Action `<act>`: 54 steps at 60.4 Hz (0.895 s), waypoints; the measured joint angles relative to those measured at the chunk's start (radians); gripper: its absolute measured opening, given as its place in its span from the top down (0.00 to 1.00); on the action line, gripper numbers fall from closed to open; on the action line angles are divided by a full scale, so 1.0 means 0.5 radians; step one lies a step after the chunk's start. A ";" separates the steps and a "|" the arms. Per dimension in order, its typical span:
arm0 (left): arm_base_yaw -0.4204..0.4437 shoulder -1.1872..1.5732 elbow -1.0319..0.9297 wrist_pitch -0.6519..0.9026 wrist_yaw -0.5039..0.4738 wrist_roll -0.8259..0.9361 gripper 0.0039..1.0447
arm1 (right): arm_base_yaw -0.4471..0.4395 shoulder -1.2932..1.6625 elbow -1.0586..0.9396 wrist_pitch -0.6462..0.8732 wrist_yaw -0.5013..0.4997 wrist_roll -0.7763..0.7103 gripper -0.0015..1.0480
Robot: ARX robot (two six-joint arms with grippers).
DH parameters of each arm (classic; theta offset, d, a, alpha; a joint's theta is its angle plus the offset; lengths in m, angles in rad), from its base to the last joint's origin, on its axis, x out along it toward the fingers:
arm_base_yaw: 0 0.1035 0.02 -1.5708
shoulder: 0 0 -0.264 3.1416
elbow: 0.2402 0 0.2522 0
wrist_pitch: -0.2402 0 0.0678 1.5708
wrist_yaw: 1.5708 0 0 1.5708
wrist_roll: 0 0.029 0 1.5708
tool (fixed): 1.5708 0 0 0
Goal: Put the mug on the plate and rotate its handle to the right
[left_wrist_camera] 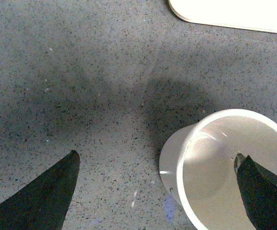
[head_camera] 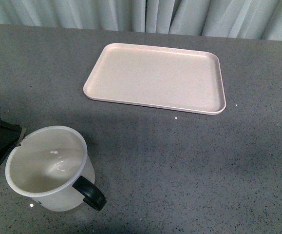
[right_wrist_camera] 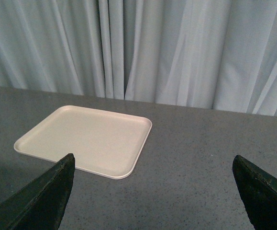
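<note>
At the near left corner of the table [head_camera: 179, 161] the mug [head_camera: 50, 168] is being shown upright, its cream inside open and its black handle [head_camera: 89, 192] being pointed toward the near edge and slightly right. The left gripper [left_wrist_camera: 156, 154] is being held just beside it, jaws spread wide. In the left wrist view one fingertip [left_wrist_camera: 260, 189] is being seen over the mug's opening and the other over bare table, so one wall is being straddled but nothing is being pinched. Whether that wall is being touched cannot be told. The right gripper [right_wrist_camera: 153, 157] is being held spread too, with nothing between its jaws. Toward the far edge, about midway along it, the plate [head_camera: 155, 78] is lying bare, well apart from the mug.

The grasping step is judged to be in hand. The next move is judged to call for the jaws being closed on the mug's wall, the mug being carried onto the plate, and the handle being turned rightward.

No brand or writing is being shown legibly; a red mark on the left gripper is too small to be read.
</note>
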 joint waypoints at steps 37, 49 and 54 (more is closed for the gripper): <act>-0.069 0.357 0.060 0.111 0.050 -0.011 0.09 | 0.000 0.000 0.000 0.000 0.000 0.000 0.09; -0.081 0.462 0.101 0.115 0.040 0.016 0.27 | 0.000 0.000 0.000 0.000 0.000 0.000 0.09; -0.090 0.478 0.109 0.115 0.040 0.017 0.39 | 0.000 0.000 0.000 0.000 0.000 0.000 0.09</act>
